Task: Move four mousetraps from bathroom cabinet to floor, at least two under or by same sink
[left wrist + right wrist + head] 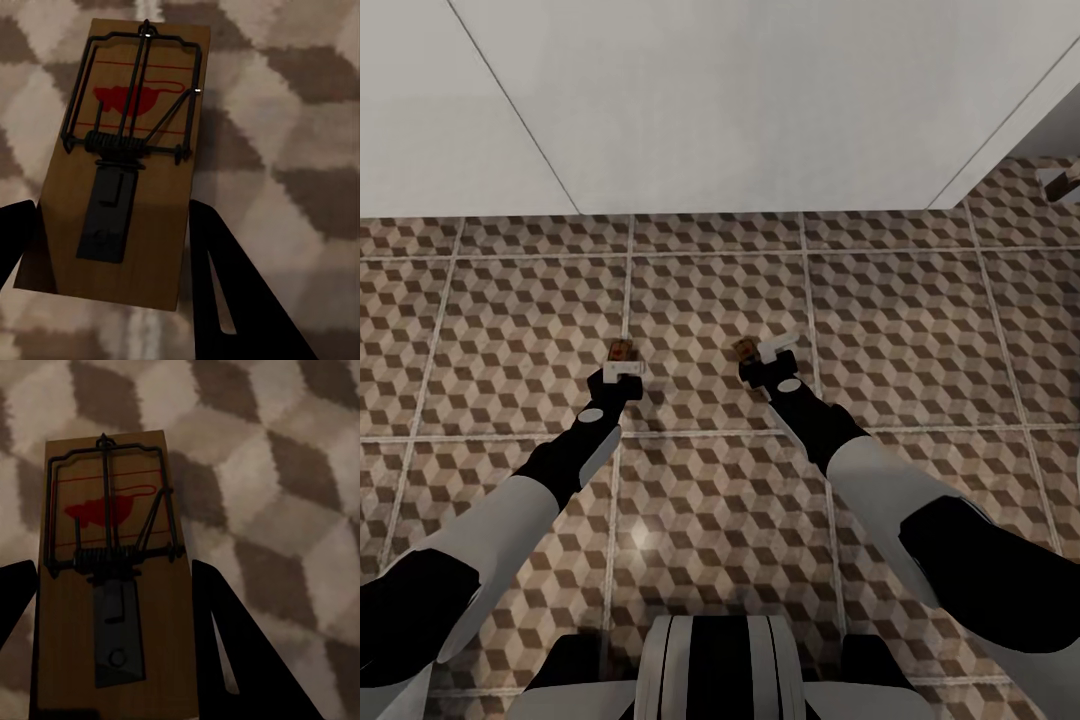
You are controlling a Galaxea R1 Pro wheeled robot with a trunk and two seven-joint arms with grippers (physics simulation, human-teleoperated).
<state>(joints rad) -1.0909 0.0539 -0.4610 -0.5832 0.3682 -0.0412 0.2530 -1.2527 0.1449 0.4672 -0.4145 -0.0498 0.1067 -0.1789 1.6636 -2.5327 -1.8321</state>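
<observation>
Left hand: pinching one mousetrap by its long edges, low above the bathroom floor, at 11 o'clock. Right hand: pinching a second mousetrap, at 1 o'clock. Beyond, at 12 o'clock: white cabinet front.

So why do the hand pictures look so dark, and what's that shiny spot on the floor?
Left wrist view: dim, the small wooden mousetrap casting a shadow on the cube-patterned tiles. Right wrist view: dimmer still, tiles soft and blurry. Head view: bright, with a pale glare patch on the floor.
</observation>
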